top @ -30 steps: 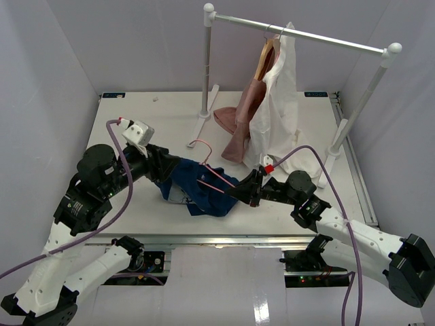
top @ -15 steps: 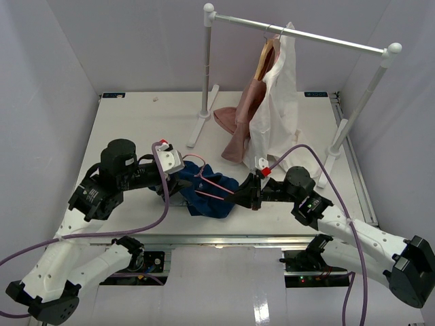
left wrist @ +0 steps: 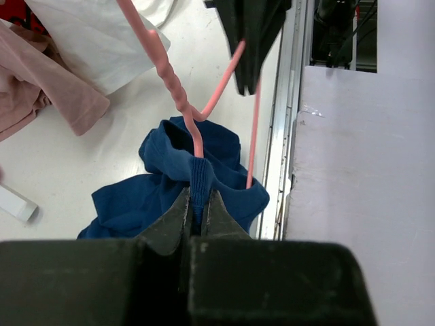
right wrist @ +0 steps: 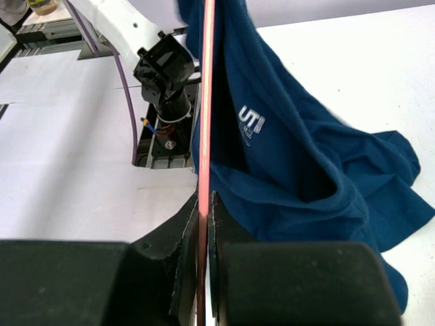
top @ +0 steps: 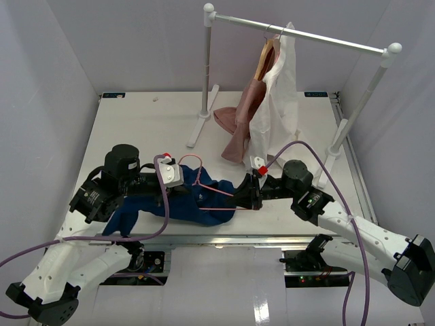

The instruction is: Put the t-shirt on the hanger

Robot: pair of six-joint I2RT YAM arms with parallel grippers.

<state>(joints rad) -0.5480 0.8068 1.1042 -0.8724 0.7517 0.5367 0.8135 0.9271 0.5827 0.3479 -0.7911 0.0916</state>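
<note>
The navy t-shirt (top: pixel 207 204) lies bunched near the table's front edge, and part of it drapes left under my left arm. The pink hanger (top: pixel 198 178) runs through its neck opening, with the hook sticking up above the shirt. My left gripper (top: pixel 187 193) is shut on the ribbed collar of the t-shirt (left wrist: pixel 170 193), just below the hanger's twisted neck (left wrist: pixel 178 95); its tips show in the left wrist view (left wrist: pixel 198 198). My right gripper (top: pixel 239 198) is shut on the hanger's thin bar (right wrist: pixel 206 102) in the right wrist view (right wrist: pixel 204 204), with the t-shirt (right wrist: pixel 292 156) hanging beside it.
A white clothes rack (top: pixel 299 34) stands at the back. It carries a tan wooden hanger (top: pixel 265 58), a dusty-pink garment (top: pixel 241 122) and a white garment (top: pixel 279 109), whose hems reach the table just behind the shirt. The table's front edge (top: pixel 224 236) is close.
</note>
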